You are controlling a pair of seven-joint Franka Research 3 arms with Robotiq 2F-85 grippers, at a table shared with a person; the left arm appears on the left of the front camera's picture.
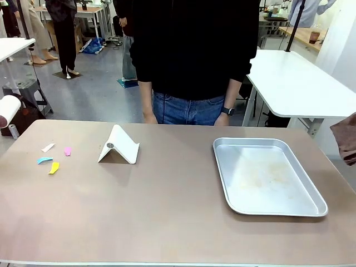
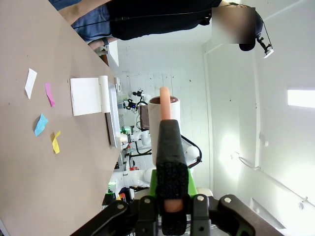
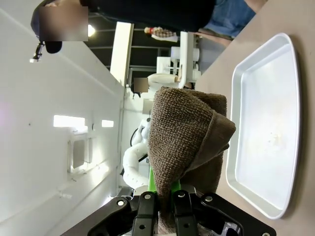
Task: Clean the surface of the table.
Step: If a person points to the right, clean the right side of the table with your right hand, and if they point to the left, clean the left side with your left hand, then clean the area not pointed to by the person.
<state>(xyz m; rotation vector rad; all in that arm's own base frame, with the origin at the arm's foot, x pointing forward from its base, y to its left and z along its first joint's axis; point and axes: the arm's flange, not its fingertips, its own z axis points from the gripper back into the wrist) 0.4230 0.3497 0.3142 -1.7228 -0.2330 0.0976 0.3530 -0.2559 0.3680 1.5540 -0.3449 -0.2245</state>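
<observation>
Counter (image 1: pixel 167 211) lay bare nearest, stretching ahead of both hands. The left hand (image 2: pixel 169 137) was clamped on a roller (image 2: pixel 165 105). Scraps (image 1: pixel 54 167) just ahead of it, near that edge, could skid off, and the stand (image 1: pixel 118 146) beyond might tip. The right hand (image 3: pixel 165 191) gripped a cloth (image 3: pixel 184 132), which the tray (image 1: pixel 267 178) beside it could snag. Open room lay between stand and tray.

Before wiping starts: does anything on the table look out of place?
Four paper scraps, white, pink, blue and yellow, lie scattered on the beige-brown table near its left end, beside the white folded card stand. The silver metal tray shows faint yellowish smears.
</observation>
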